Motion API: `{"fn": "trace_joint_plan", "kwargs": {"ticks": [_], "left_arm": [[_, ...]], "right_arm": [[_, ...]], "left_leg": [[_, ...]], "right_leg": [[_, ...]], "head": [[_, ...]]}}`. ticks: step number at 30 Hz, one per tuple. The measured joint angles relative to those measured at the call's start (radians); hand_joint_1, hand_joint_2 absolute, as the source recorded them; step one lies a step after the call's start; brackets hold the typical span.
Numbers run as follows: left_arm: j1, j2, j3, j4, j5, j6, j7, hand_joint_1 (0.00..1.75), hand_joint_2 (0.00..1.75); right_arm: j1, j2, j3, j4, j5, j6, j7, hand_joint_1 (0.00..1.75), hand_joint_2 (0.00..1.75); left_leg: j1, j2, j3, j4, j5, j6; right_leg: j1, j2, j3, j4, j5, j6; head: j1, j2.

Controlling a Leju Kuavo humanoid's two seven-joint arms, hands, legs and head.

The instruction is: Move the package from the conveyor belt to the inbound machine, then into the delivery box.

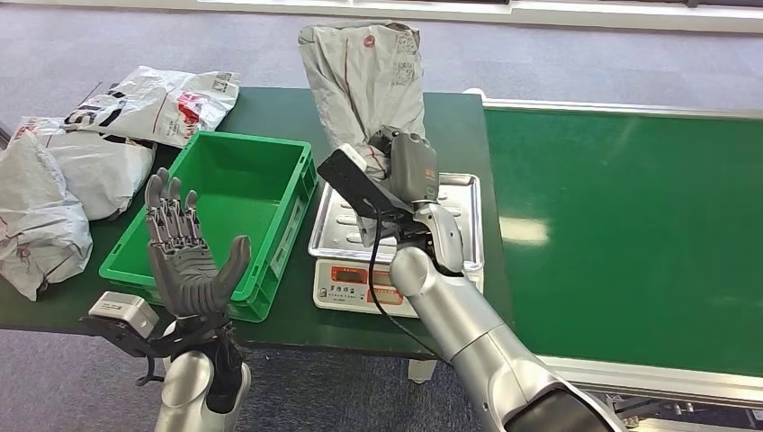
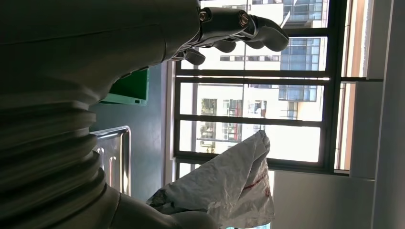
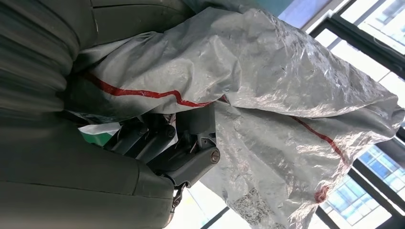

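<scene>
Head view. The right hand grips a grey package by its lower end and holds it upright above the steel tray of the weighing scale, which stands on the dark green counter between a green crate and the green conveyor belt. The package stands clear of the belt; whether its lower end touches the tray cannot be told. The left hand is raised palm-up in front of the crate, its fingers spread apart and holding nothing. More grey and white mail bags lie on the counter's far left.

Left wrist view. The left hand's dark fingers are slightly curled and apart, with nothing between them. The package rises in front of a large window; an edge of the crate and a corner of the scale tray are visible.

Right wrist view. The crinkled package, marked with a red line, drapes over the right hand, whose dark fingers are clamped on its lower folds.
</scene>
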Motion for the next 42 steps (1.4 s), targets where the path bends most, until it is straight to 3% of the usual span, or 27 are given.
{"fn": "trace_joint_plan", "kwargs": {"ticks": [17, 18, 21, 22, 26, 42], "left_arm": [[0.000, 0.000, 0.000, 0.000, 0.000, 0.000, 0.001, 0.00, 1.75], [0.000, 0.000, 0.000, 0.000, 0.000, 0.000, 0.001, 0.00, 1.75], [0.000, 0.000, 0.000, 0.000, 0.000, 0.000, 0.001, 0.00, 1.75], [0.000, 0.000, 0.000, 0.000, 0.000, 0.000, 0.001, 0.00, 1.75], [0.000, 0.000, 0.000, -0.003, -0.001, 0.000, 0.003, 0.00, 1.75], [0.001, 0.000, 0.000, -0.010, -0.008, -0.003, 0.011, 0.00, 1.75]], "right_arm": [[-0.009, 0.000, 0.032, 0.037, -0.012, -0.008, 0.001, 1.75, 1.75], [-0.009, 0.000, 0.035, 0.037, -0.015, -0.010, 0.001, 1.53, 1.75], [-0.010, 0.000, 0.041, 0.039, -0.021, -0.012, 0.001, 0.22, 1.75], [-0.010, 0.000, 0.042, 0.040, -0.026, -0.014, 0.002, 0.00, 1.75], [-0.011, 0.000, 0.052, 0.046, -0.051, -0.025, 0.008, 0.00, 0.00], [-0.015, 0.000, 0.067, 0.061, 0.014, -0.088, 0.015, 0.00, 0.00]], "left_leg": [[0.000, 0.000, 0.000, 0.000, 0.000, 0.000], [0.000, 0.000, 0.000, 0.000, 0.000, 0.000], [0.000, 0.000, 0.000, 0.000, 0.000, 0.000], [0.000, 0.000, 0.000, 0.000, 0.000, 0.000], [0.000, 0.000, 0.000, 0.000, 0.000, 0.000], [0.000, 0.000, 0.000, 0.000, 0.000, 0.000]], "right_leg": [[0.000, 0.000, 0.000, 0.000, 0.000, 0.000], [0.000, 0.000, 0.000, 0.000, 0.000, 0.000], [0.000, 0.000, 0.000, 0.000, 0.000, 0.000], [0.000, 0.000, 0.000, 0.000, 0.000, 0.000], [0.000, 0.000, 0.000, 0.000, 0.000, 0.000], [0.000, 0.000, 0.000, 0.000, 0.000, 0.000]], "head": [[0.000, 0.000], [0.000, 0.000], [0.000, 0.000], [0.000, 0.000], [0.000, 0.000], [0.000, 0.000]]}}
